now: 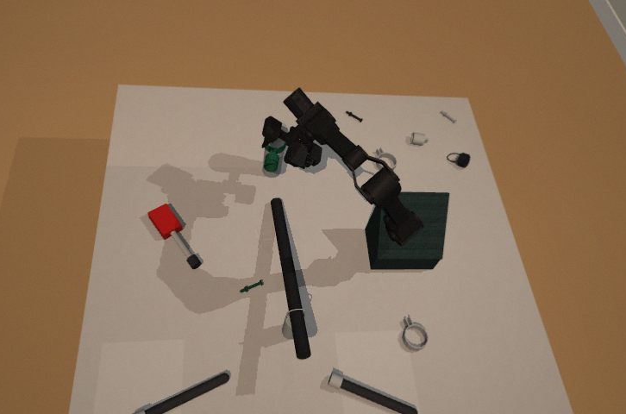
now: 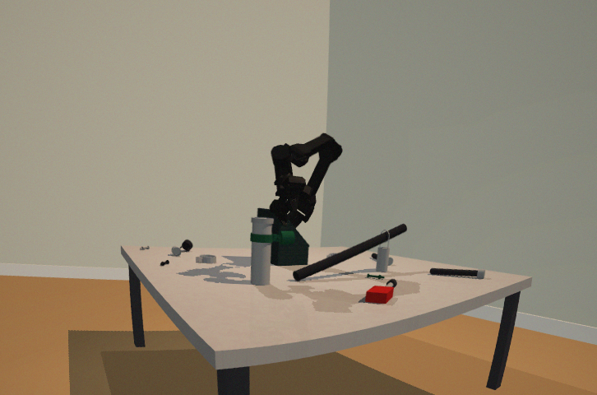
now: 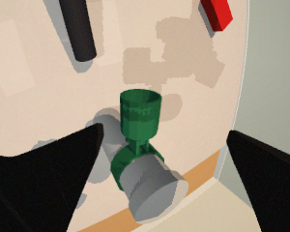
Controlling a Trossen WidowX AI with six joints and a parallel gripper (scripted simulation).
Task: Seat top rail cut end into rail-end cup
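The black rail [image 1: 285, 259] [image 2: 350, 253] [image 3: 78, 29] slopes through the wire loop [image 1: 295, 309] on the small grey post [image 2: 382, 259]. Its low end is on or near the table, apart from the big post [image 2: 261, 265] [image 3: 144, 179]. The green cup [image 1: 271, 161] [image 2: 288, 237] [image 3: 140, 116] hangs on the green band [image 2: 261, 238] [image 3: 117, 169], high on the post below its cap [image 2: 262, 220] [image 3: 157, 207]. The cup is empty; its mouth faces the rail side. My gripper [image 1: 280, 147] [image 3: 167, 133] is open and empty, over the post and cup, with fingers on either side in the wrist view.
A red block with a grey handle [image 1: 165, 220] [image 2: 379, 294] and a green bolt [image 1: 251, 285] [image 2: 375, 276] lie beside the rail. Two black tubes [image 1: 189, 392] [image 1: 378, 396] lie at the near side. A grey clamp ring [image 1: 403, 335] lies right. The arm's dark base [image 1: 428, 234] stands right of the rail.
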